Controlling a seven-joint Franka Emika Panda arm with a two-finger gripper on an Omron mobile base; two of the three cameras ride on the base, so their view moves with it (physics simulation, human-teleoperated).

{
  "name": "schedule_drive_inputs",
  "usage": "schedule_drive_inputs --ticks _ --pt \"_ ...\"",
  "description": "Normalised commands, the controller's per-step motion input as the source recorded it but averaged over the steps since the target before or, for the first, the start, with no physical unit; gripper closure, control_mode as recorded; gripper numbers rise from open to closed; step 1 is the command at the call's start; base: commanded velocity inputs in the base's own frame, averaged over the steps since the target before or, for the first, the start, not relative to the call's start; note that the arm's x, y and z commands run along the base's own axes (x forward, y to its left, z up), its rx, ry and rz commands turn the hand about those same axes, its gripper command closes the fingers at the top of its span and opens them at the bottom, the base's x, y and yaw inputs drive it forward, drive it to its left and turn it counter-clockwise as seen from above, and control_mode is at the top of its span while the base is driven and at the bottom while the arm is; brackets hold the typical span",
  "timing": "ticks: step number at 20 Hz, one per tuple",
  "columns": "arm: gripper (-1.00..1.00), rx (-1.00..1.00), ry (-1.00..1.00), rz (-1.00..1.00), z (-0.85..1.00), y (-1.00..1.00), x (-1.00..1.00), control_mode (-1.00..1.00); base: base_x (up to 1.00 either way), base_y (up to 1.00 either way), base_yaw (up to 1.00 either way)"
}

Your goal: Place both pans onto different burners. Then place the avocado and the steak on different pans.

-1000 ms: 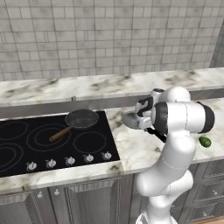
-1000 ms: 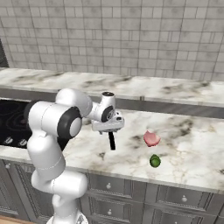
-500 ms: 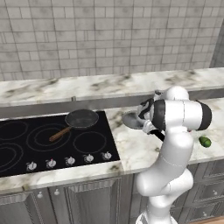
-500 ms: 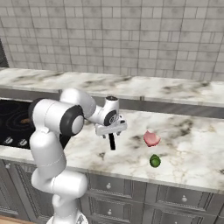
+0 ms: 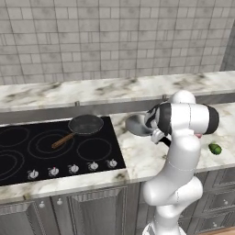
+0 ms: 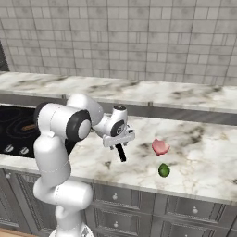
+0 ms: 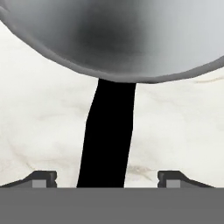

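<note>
- The dark pan [image 5: 85, 124] sits on the black cooktop [image 5: 27, 156], at nine o'clock from the arm.
- The gripper [image 7: 107, 178] has its jaws wide apart around the silver pan's [image 7: 113, 39] black handle [image 7: 107, 135], not squeezing it.
- The steak [image 6: 159, 146] lies on the counter [image 6: 203, 152]; the avocado [image 6: 163, 170] is near it at six o'clock.

No legible text or labels, perhaps for the coarse rendering.
</note>
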Motion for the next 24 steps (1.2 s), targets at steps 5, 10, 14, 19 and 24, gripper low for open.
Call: schedule_drive_inputs --ticks 5,10,14,19,24 --pt "1.0 0.0 0.0 0.06 -0.15 -0.01 -0.02 -1.0 0.0 0.0 0.0" --pt "1.0 0.0 0.0 0.05 -0.05 -0.02 -0.1 -1.0 0.0 0.0 0.0" --pt "1.0 0.0 -0.06 0.07 0.16 0.03 -0.37 -1.0 0.0 0.0 0.0" --pt "1.0 -0.02 -0.11 0.16 0.55 0.24 -0.42 -1.0 0.0 0.0 0.0" --pt "1.0 -0.03 -0.07 0.22 0.56 0.46 -0.25 -1.0 0.0 0.0 0.0"
